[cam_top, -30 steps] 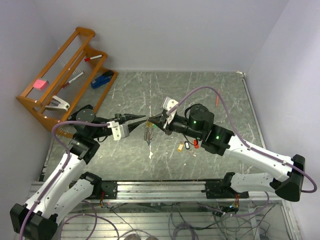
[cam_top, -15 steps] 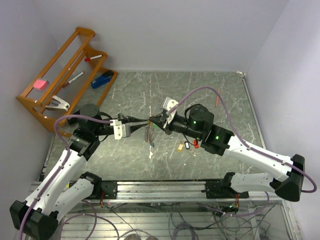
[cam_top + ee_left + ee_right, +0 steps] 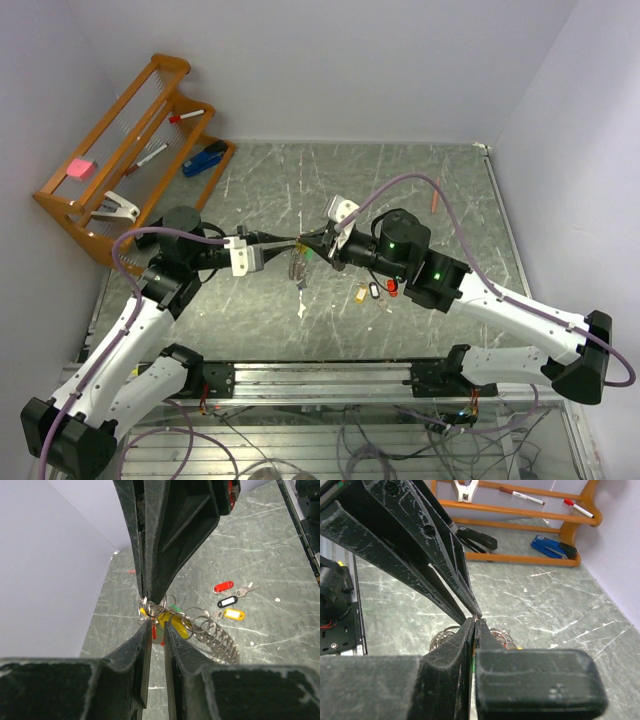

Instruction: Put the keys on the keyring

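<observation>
Above the table's middle, my right gripper (image 3: 308, 246) is shut on the keyring (image 3: 297, 266), a bunch of silvery rings with a yellow band (image 3: 175, 625) and a green tag hanging below. My left gripper (image 3: 288, 242) meets it tip to tip from the left. Its jaws stand a narrow slit apart, the fingertips (image 3: 148, 625) among the rings, and thin rings show between them. In the right wrist view the left gripper's tips (image 3: 475, 614) touch my right gripper (image 3: 476, 621) at a thin wire. Three keys lie on the table: red (image 3: 223, 586), black-and-white (image 3: 227, 601) and yellow (image 3: 233, 614).
A wooden rack (image 3: 60, 205) stands at the back left with pens, a blue stapler (image 3: 205, 157), a pink block (image 3: 78, 168) and a white staple remover (image 3: 115, 207). A small orange piece (image 3: 433, 202) lies far right. A metal rail (image 3: 320, 378) runs along the near edge.
My left arm has moved only a little, and its jaws have narrowed. The right gripper and the hanging keyring have hardly moved.
</observation>
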{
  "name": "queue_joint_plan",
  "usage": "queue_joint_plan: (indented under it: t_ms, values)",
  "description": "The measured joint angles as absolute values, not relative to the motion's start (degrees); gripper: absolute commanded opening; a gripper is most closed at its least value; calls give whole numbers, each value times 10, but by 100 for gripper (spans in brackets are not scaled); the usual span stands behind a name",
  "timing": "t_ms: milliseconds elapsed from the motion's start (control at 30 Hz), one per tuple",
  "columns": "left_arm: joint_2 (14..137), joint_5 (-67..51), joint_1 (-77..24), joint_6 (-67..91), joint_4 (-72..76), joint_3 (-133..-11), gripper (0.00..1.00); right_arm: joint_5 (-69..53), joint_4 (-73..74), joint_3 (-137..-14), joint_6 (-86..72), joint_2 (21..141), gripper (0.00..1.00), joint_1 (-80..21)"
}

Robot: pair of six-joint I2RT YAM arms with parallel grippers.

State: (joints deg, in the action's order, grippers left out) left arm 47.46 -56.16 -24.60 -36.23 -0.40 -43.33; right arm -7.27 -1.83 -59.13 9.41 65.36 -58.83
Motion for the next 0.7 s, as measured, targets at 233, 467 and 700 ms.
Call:
queue_joint_plan:
  t_ms: [233, 467, 700]
  values:
    - [475, -555, -246, -355, 4, -433, 29, -83, -18, -591, 94, 648, 0, -588]
    - [483, -577, -246, -360, -5, -446, 30, -88, -18, -591, 93, 648, 0, -588]
    - [485, -603, -245, -387, -44, -473, 30, -93, -20, -591, 92, 648, 0, -588]
